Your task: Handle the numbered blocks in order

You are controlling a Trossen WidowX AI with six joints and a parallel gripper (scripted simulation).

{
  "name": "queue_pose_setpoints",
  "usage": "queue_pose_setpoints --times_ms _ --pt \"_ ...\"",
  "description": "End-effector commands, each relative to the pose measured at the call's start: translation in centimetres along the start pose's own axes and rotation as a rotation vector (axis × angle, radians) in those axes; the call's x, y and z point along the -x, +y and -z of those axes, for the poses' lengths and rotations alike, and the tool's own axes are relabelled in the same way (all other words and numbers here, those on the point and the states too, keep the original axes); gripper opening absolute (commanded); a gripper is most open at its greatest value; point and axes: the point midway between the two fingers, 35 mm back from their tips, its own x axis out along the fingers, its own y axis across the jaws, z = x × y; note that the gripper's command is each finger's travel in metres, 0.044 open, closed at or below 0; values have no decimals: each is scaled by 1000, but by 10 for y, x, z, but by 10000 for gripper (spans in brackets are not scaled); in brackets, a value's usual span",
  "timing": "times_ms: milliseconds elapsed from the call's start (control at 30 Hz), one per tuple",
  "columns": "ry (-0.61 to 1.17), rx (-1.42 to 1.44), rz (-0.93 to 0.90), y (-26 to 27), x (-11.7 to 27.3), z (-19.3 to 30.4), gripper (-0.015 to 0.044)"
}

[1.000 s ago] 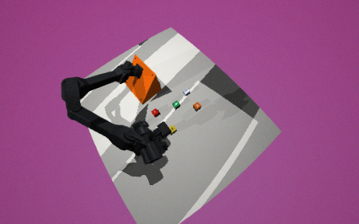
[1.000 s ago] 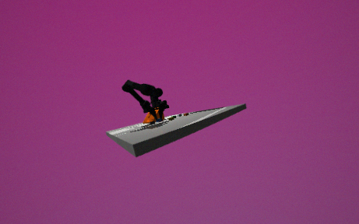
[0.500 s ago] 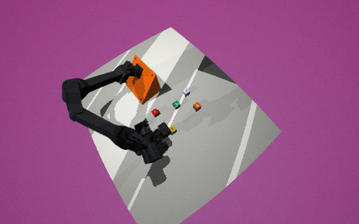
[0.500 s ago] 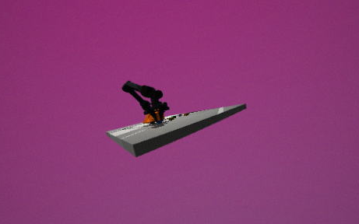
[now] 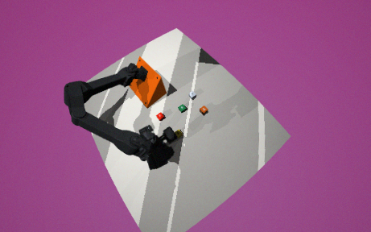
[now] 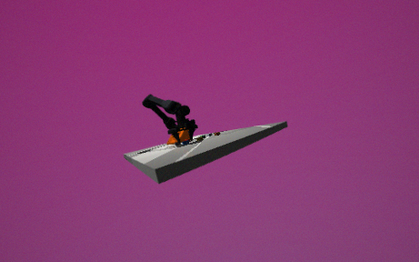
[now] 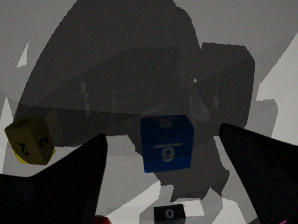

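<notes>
My gripper [image 5: 158, 136] [image 6: 184, 140] [image 7: 165, 135] is open, its fingers apart on both sides of the blue block [image 7: 167, 144] without touching it. The blue block's digit is upside down with a bar above it and looks like a 6. The yellow block [image 7: 31, 142] [image 5: 179, 133] shows a 2, outside the left finger in the wrist view. A black block [image 7: 169, 214] shows a 0 at the bottom edge. The red block [image 5: 160, 116] [image 7: 102, 220], green block [image 5: 182, 108], pale block [image 5: 192, 94] and orange block [image 5: 204, 109] stand apart; their digits are unreadable. The arm hides the blue and black blocks in the top view.
A large orange wedge [image 5: 152, 86] stands on the table [image 5: 220, 161] [image 6: 213, 152] by the arm's base. Dark shadows and pale stripes cross the table top. The table edge lies beyond the gripper in the top view.
</notes>
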Motion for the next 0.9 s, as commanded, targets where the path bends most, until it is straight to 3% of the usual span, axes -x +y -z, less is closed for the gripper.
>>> queue_pose_setpoints --times_ms 0,67,200,267,433,567,867 --pt "0 3 -4 1 11 -1 400" --pt "0 3 -4 1 33 0 400" --pt "0 3 -4 1 36 0 400" --pt "0 3 -6 1 46 -1 348" --pt "1 4 -8 1 113 -1 216" --pt "1 4 -8 1 116 0 120" --pt "1 4 -8 1 116 0 120"
